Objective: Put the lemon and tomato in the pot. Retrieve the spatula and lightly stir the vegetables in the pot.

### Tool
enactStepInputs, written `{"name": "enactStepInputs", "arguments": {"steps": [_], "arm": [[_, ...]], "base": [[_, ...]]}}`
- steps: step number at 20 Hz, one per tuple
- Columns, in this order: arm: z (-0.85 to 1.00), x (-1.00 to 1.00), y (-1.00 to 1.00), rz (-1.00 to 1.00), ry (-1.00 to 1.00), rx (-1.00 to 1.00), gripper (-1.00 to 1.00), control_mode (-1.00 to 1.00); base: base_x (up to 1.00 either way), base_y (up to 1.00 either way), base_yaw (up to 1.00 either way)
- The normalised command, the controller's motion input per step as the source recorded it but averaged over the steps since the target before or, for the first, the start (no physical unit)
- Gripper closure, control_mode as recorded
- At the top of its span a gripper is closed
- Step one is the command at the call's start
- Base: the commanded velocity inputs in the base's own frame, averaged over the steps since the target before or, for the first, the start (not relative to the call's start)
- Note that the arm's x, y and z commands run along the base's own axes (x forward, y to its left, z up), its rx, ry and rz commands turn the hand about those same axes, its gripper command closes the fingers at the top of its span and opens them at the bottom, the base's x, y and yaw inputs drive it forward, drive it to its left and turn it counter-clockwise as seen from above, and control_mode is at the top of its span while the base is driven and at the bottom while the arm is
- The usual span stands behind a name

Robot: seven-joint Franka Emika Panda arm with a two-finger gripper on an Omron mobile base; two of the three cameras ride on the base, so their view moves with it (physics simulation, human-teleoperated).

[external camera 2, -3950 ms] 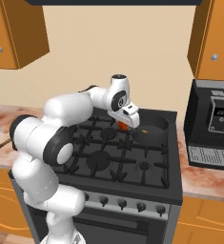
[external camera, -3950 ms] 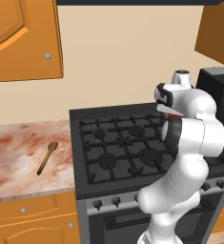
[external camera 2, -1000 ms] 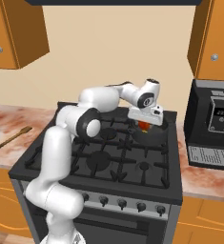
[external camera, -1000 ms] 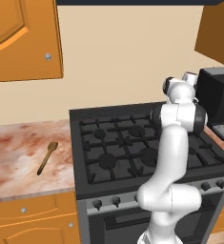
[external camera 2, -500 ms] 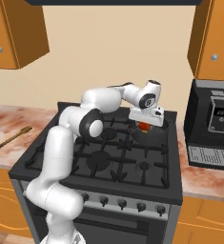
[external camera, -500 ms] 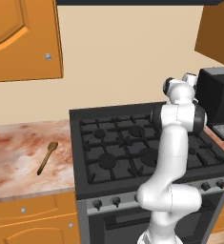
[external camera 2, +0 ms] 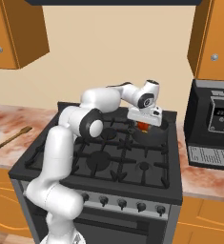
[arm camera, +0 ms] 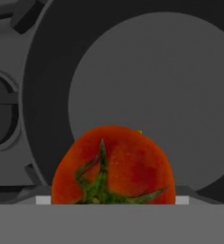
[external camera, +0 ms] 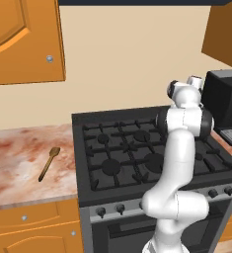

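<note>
Hand view: the tomato [arm camera: 112, 167] sits directly in front of the camera, stem side toward it, and the pot [arm camera: 147, 90] lies straight behind it along the gripper's line of sight. The pot's grey floor and dark wall surround the tomato's outline on all sides but the bottom. Judged from this, the tomato is above the pot's mouth, not beside it.

In the right base view, the gripper [external camera 2: 143, 125] hangs over the pot [external camera 2: 154, 134] at the stove's back right burner, with the tomato [external camera 2: 143, 126] red between the jaws. The jaws stand wide around the tomato and appear to grip it; contact at the pads is hidden.

The coming move turns on this vertical alignment: releasing should drop the tomato into the pot.

A sliver of yellow at the tomato's top edge may be the lemon; too small to confirm.

The spatula [external camera: 48, 163] lies on the counter left of the stove, well apart from the pot, its long axis running diagonally, head away from the robot.
</note>
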Motion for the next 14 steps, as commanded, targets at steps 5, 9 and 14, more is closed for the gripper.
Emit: {"name": "enactStepInputs", "arguments": {"steps": [5, 9, 14], "arm": [[0.00, 0.00, 0.04, 0.00, 0.00, 0.00, -1.00, -1.00], [0.00, 0.00, 0.00, 0.00, 0.00, 0.00, -1.00, -1.00], [0.00, 0.00, 0.01, 0.00, 0.00, 0.00, -1.00, -1.00]], "base": [[0.00, 0.00, 0.00], [0.00, 0.00, 0.00], [0.00, 0.00, 0.00]]}}
